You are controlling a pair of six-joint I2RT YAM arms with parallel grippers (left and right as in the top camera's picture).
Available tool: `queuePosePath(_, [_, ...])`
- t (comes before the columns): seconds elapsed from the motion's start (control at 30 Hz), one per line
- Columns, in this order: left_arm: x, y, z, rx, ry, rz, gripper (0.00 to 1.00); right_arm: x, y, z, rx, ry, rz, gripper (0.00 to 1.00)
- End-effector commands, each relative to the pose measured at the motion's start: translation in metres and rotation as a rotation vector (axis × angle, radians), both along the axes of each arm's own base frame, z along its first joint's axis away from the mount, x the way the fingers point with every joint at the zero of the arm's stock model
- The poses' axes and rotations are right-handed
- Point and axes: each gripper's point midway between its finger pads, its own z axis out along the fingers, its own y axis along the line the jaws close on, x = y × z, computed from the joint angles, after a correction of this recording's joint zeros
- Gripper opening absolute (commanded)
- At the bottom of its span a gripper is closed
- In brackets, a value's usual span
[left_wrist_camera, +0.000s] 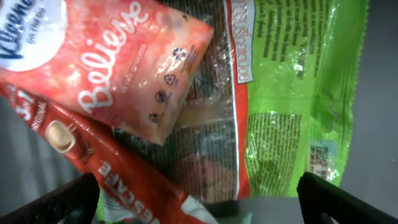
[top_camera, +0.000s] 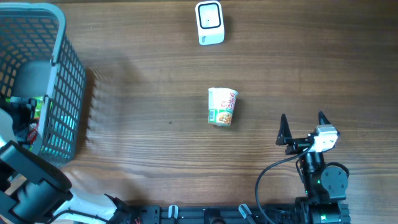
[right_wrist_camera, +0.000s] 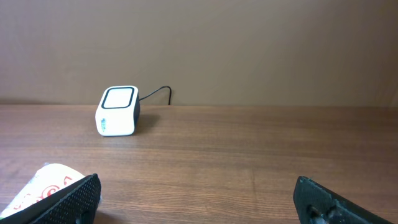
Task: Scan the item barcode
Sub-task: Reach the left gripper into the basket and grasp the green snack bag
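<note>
While the 2 pincers gape empty, the noodle cup point(top_camera: 222, 107) lies on its side on the desk point(top_camera: 143, 143).
Nearest, the right pincer point(top_camera: 302, 116) sits near the cup, to its right and slightly on its near side, fingers spread and pointing away, so the cup lies ahead-left of it. Well left of the cup, the left pincer point(left_wrist_camera: 202, 198) hangs wide open inside the basket point(top_camera: 68, 68) over a pink pack point(left_wrist_camera: 124, 68) and a green packet point(left_wrist_camera: 292, 93), gripping neither. The cup's long axis runs near-to-far, roughly toward the scanner point(top_camera: 209, 23) well beyond it. Of the 2 arms, the right looks better placed to reach it.
</note>
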Motion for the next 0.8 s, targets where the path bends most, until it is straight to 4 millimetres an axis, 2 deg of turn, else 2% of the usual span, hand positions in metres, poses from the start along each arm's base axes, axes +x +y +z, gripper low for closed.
queuePosePath(0.0, [-0.004, 0.000, -0.013, -0.001, -0.002, 0.031, 1.00, 0.000, 0.003, 0.002, -0.017, -0.009, 0.015, 1.00])
queuePosePath(0.13, [-0.007, -0.003, -0.027, 0.001, -0.006, 0.035, 1.00, 0.000, 0.003, 0.002, -0.017, -0.009, 0.015, 1.00])
queuePosePath(0.27, [-0.006, -0.003, -0.028, 0.000, -0.020, 0.054, 1.00, 0.000, 0.003, 0.002, -0.017, -0.009, 0.015, 1.00])
queuePosePath(0.4, [-0.003, -0.003, -0.010, 0.024, -0.056, 0.051, 1.00, 0.000, 0.003, 0.002, -0.017, -0.009, 0.015, 1.00])
queuePosePath(0.53, [-0.001, -0.001, 0.029, 0.095, -0.128, 0.050, 1.00, 0.000, 0.003, 0.002, -0.017, -0.009, 0.015, 1.00])
queuePosePath(0.67, [-0.007, -0.006, 0.020, 0.065, -0.094, 0.057, 1.00, 0.000, 0.003, 0.002, -0.017, -0.010, 0.015, 1.00])
queuePosePath(0.77, [-0.008, -0.007, 0.003, 0.033, -0.062, 0.059, 1.00, 0.000, 0.003, 0.002, -0.017, -0.009, 0.015, 1.00])
